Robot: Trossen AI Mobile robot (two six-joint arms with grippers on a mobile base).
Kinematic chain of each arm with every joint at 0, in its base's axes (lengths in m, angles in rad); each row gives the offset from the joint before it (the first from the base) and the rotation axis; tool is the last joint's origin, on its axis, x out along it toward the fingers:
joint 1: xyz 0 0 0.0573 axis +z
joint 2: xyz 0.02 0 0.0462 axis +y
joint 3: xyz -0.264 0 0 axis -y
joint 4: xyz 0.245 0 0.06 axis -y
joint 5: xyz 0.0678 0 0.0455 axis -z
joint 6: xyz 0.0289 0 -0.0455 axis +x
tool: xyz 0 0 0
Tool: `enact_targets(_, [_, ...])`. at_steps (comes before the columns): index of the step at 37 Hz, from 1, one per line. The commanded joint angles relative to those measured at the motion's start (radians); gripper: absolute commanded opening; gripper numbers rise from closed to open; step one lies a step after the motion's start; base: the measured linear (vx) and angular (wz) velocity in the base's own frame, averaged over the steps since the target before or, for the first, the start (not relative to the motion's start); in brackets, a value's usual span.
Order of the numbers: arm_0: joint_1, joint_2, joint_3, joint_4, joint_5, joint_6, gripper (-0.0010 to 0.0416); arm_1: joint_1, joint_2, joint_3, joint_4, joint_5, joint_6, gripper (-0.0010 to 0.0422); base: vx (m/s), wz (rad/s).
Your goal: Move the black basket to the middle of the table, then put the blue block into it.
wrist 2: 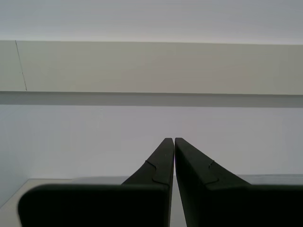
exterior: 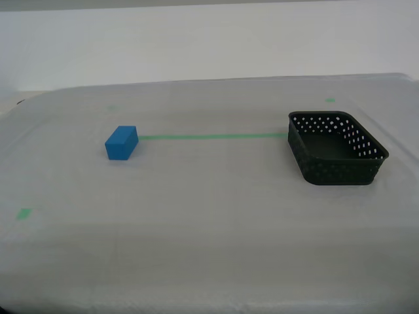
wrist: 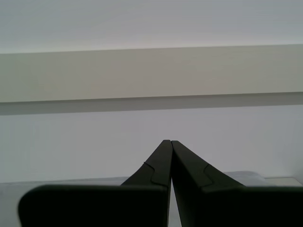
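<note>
Table (exterior: 209,261): large flat surface under a wrinkled white sheet, filling most of the exterior view. A thin green tape line (exterior: 213,137) runs across it, with small green patches (exterior: 24,213) near the exterior view's left edge and toward the far right.

Blue block (exterior: 122,142): small solid bright-blue rectangular block with plain faces. It lies flat on the sheet at the exterior view's left, at the left end of the tape line, which meets or nearly meets it.

Black basket (exterior: 336,148): small squarish black plastic basket with rounded corners, its sides pierced by rows of round holes. It stands upright on the table at the exterior view's right, at the right end of the tape line, open side up. Its inside looks dark and bare. It sits well apart from the blue block, with the tape line between them.

First end effector (wrist: 170,142): black, two tapered fingers, tips pressed together with nothing between them. It points toward a pale wall, with only a strip of the white table visible beneath it. Neither block nor basket shows in the first wrist view.

Second end effector (wrist 2: 173,139): black, of the same form, fingertips closed together or nearly so, gripping nothing. It too faces the pale wall; no task item shows near it.

Neither arm appears in the exterior view, so both end effectors lie clear of the block and the basket.
</note>
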State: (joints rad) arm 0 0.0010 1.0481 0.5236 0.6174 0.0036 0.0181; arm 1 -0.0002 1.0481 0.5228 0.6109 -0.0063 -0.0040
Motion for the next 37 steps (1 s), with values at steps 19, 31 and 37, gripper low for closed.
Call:
enact_targets(19, [0.0,0.0,0.001,-0.019,-0.002,0.027,0.0,0.0,0.0,0.0,0.004,-0.001,0.002,0.0,0.0,0.0])
enact_targets(31, [0.0,0.0,0.001,-0.152,-0.002,0.066,-0.0001,0.0,0.0,0.0,0.004,-0.001,0.002,0.0,0.0,0.0])
enact_targets(37, [0.0,0.0,0.001,-0.187,-0.002,0.086,-0.0001,0.0,0.0,0.0,0.004,-0.001,0.002,0.0,0.0,0.0])
